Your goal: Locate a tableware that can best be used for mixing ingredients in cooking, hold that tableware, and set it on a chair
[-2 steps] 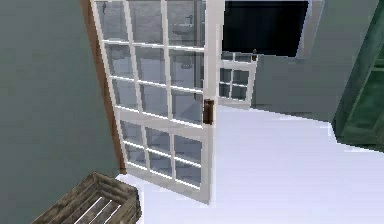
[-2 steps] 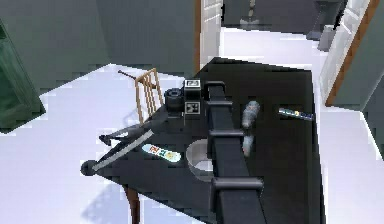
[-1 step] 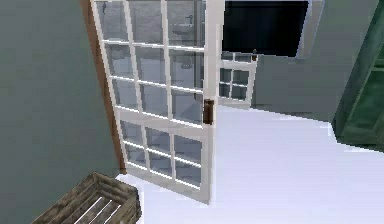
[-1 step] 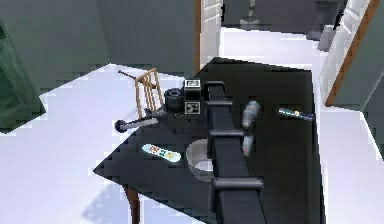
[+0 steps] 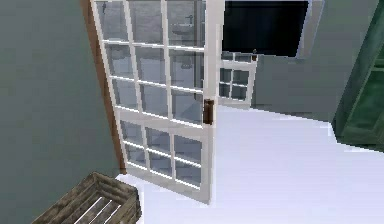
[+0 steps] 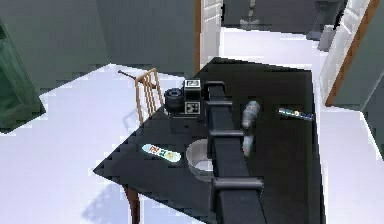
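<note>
A grey bowl (image 6: 200, 160) sits on the black table (image 6: 290, 160), just left of the dark arm bar that rises from the arm side view's bottom edge. At the arm's far end, left of the two white marker squares, is the gripper (image 6: 176, 99), a dark body above the table's far left edge. I cannot tell whether it holds anything. A wooden chair (image 6: 148, 90) stands at that table edge, just beyond the gripper.
On the table lie a white remote-like thing (image 6: 160, 153), two grey cylinders (image 6: 251, 113) and a small flat item (image 6: 296, 115). A green cabinet (image 6: 15, 80) stands at the left. In the forward view an open white glass-paned door (image 5: 160, 95) stands close ahead, with a wooden crate (image 5: 92, 205) at the bottom left.
</note>
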Available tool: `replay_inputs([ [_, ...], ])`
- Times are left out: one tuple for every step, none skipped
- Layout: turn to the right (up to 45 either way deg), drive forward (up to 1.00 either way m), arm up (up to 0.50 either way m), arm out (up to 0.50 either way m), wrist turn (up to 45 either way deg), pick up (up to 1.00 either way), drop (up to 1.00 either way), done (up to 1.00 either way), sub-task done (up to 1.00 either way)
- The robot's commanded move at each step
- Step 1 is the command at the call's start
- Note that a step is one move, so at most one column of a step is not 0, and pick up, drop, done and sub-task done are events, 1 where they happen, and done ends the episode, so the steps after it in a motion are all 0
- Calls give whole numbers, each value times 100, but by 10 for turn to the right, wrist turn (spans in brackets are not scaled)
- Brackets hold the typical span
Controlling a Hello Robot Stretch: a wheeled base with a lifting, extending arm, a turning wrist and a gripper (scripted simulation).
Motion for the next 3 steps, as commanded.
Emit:
replay_inputs([
  [0,0,0,0,270,0,0,0,0],
  [0,0,-30,0,0,0,0,0,0],
  [0,0,0,0,0,100,0,0,0],
])
